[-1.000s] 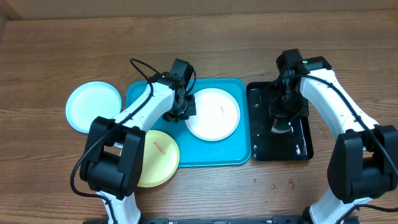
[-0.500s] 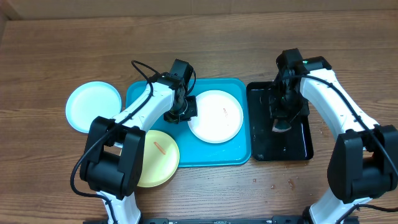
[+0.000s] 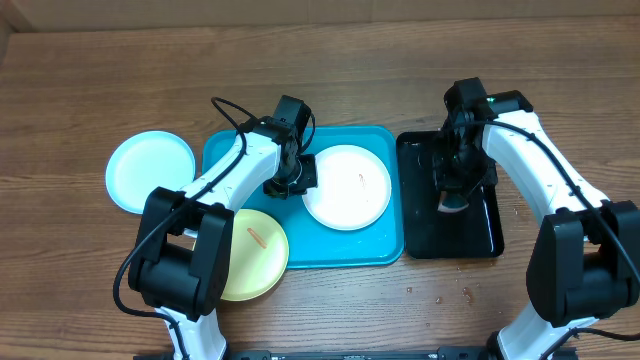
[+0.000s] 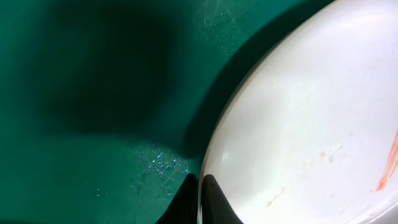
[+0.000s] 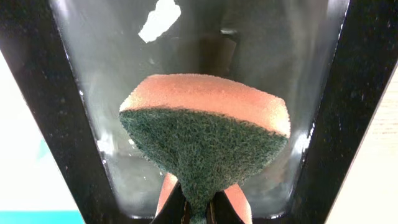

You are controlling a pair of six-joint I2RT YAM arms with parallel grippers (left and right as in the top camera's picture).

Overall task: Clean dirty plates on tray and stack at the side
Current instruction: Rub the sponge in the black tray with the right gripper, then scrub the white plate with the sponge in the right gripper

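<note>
A white plate (image 3: 347,187) with faint orange smears lies on the turquoise tray (image 3: 375,250). My left gripper (image 3: 298,183) is shut on its left rim; in the left wrist view the fingertips (image 4: 200,190) pinch the edge of the white plate (image 4: 311,124) over the tray (image 4: 93,93). A pale mint-blue plate (image 3: 150,170) sits on the table left of the tray. A yellow-green plate (image 3: 255,255) with an orange smear overlaps the tray's front left corner. My right gripper (image 3: 455,200) is shut on a green and orange sponge (image 5: 205,137), seen between its fingertips (image 5: 198,214).
A glossy black tray (image 3: 485,235) lies right of the turquoise one, wet inside, with the sponge held just above its floor (image 5: 37,93). Small crumbs dot the wooden table (image 3: 440,295) in front of it.
The white plate has slid slightly right and toward the front in my left gripper's grip. The right arm and sponge have barely moved.
</note>
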